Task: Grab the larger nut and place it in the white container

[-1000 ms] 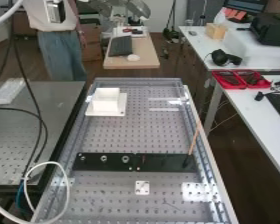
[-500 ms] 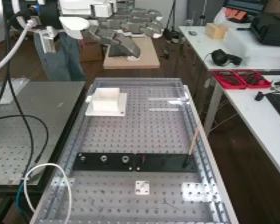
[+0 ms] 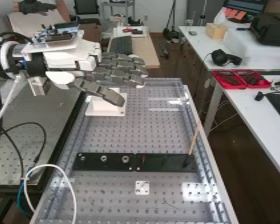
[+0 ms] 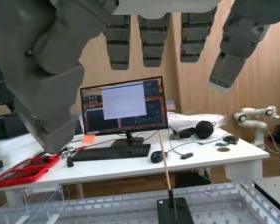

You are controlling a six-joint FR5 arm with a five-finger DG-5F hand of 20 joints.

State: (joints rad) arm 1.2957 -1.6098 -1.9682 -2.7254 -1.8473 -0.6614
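In the high view the hand (image 3: 117,70) is at the upper left, its fingers straight and open, above the far end of the bench. The white container (image 3: 101,107) stands on the bench just below it, partly hidden by the thumb and fingers. The larger nut (image 3: 104,158) rests on the flat black bar (image 3: 164,162), well away from the hand, with the smaller nut (image 3: 83,158) and the bearing (image 3: 125,159) on either side of it. In the wrist view the hand (image 4: 154,40) shows straight fingers and a thumb with nothing between them.
A thin wooden stick (image 3: 194,141) stands upright at the bar's right end. A small white plate (image 3: 142,187) lies on the bench in front of the bar. Cables (image 3: 37,135) hang at the left. To the right is a white table with red trays (image 3: 240,80).
The arm has come in from the upper left. The hand has moved downward and slightly left in the high view, now overlapping the white container. The parts on the bar have not moved.
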